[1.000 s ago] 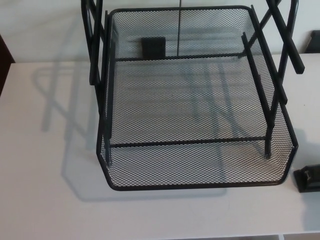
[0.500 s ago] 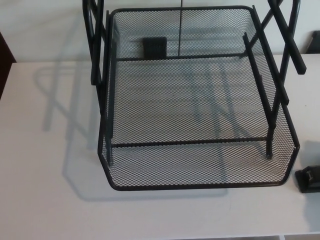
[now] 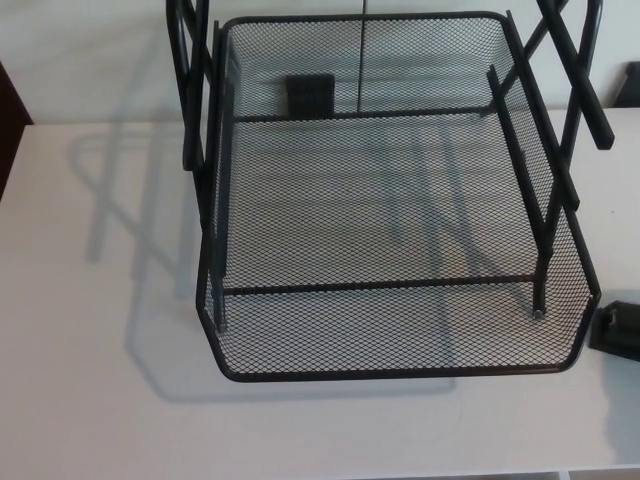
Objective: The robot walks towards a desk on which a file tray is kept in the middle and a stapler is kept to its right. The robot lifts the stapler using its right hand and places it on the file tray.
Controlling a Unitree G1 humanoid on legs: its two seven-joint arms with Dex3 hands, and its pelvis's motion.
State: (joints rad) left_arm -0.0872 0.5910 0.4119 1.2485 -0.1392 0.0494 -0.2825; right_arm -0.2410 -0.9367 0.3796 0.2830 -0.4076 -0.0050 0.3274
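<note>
**Approaching the stapler: no hand in sight**

Item: black stapler [image 3: 621, 330], just beside the mesh tray [image 3: 400, 373] at its right front corner. It is cut off by the picture's edge and may be touching the tray; hard to tell. Neither hand shows, so their state cannot be told.

Handling: bring the right hand in from the right, grasp across the body, and lift clear over the rim.

Surface: white desk [image 3: 90, 380].

Behind: pale wall [image 3: 90, 50].

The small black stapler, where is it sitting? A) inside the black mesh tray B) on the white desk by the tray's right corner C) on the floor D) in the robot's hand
B: the small black stapler lies on the white desk just right of the black wire mesh tray, partly cut off by the picture's edge.
</note>
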